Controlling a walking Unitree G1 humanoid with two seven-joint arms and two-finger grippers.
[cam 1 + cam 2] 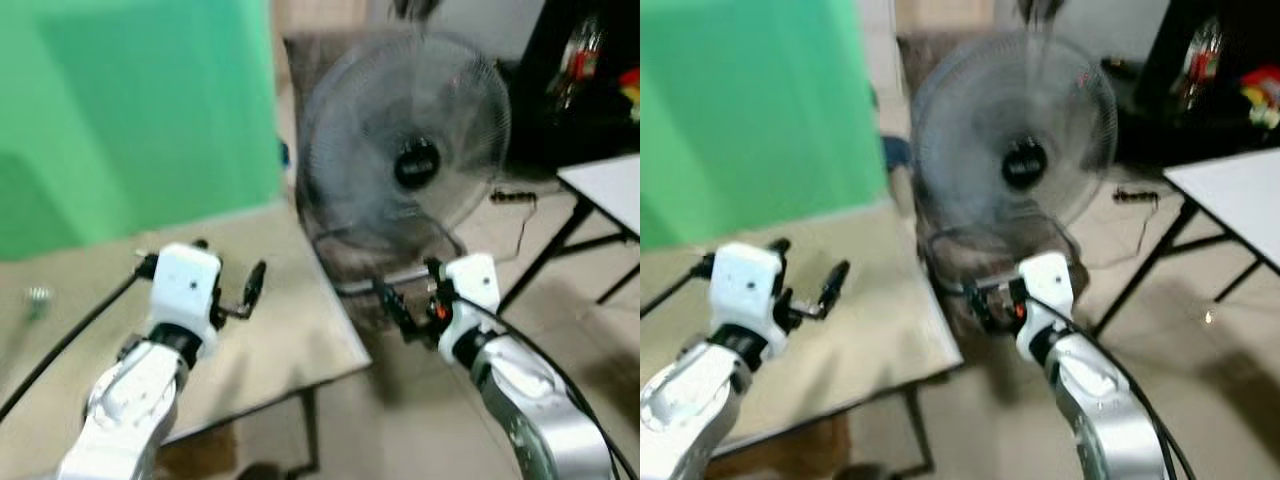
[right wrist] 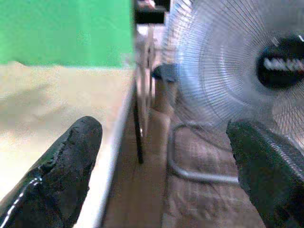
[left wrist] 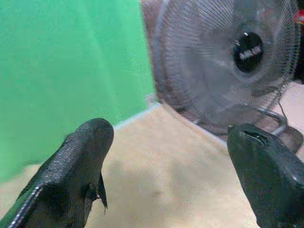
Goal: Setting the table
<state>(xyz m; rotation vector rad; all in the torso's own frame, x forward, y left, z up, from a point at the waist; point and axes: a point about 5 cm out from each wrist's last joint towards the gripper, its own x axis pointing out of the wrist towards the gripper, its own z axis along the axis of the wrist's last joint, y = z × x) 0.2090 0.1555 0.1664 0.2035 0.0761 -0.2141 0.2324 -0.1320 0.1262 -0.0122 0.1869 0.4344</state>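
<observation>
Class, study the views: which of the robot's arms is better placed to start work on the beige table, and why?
Probably the left. The left gripper, open and empty, is over the beige table. The right gripper, also open, is off its edge, facing the fan.

No writing can be read anywhere. The round black hub (image 3: 248, 45) at the middle of the grey wire-caged standing fan (image 1: 405, 140) carries a pale mark, perhaps a brand, but it is too blurred to make out in any view.
</observation>
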